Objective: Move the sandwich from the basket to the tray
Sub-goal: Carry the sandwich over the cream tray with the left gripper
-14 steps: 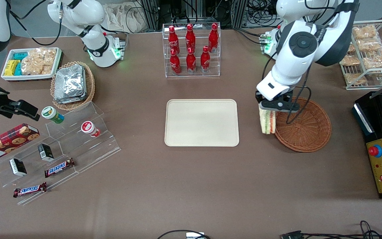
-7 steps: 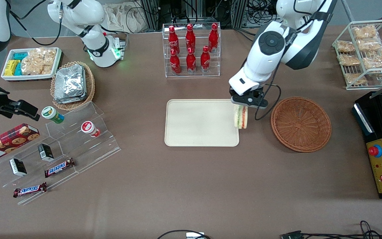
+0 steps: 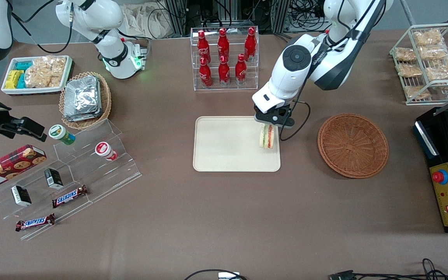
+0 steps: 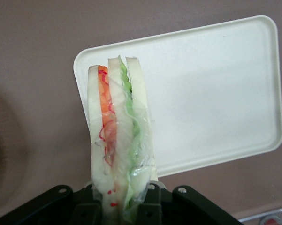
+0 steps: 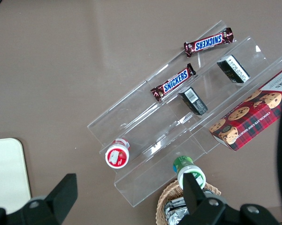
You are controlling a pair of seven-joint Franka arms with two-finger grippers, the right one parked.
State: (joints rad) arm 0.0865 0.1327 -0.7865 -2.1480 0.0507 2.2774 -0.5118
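Note:
My left gripper [image 3: 267, 125] is shut on the sandwich [image 3: 267, 137], a wrapped wedge of white bread with orange, red and green layers. It holds the sandwich hanging over the edge of the cream-beige tray [image 3: 224, 147] nearest the basket. In the left wrist view the sandwich [image 4: 117, 136] sticks out from between the black fingers of the gripper [image 4: 121, 206], over one corner of the tray [image 4: 211, 98]. The reddish-brown wicker basket [image 3: 352, 144] lies empty on the table toward the working arm's end.
A clear rack of red bottles [image 3: 224, 58] stands farther from the front camera than the tray. A wire rack of snack bags [image 3: 428, 62] and a black machine [image 3: 447, 167] sit at the working arm's end. A clear stepped stand [image 3: 72, 171], foil-packet basket [image 3: 84, 99] and snack tray [image 3: 37, 74] lie toward the parked arm's end.
My gripper carried the sandwich away from the basket's rim and sideways over the table to above the tray's edge. The basket now lies empty.

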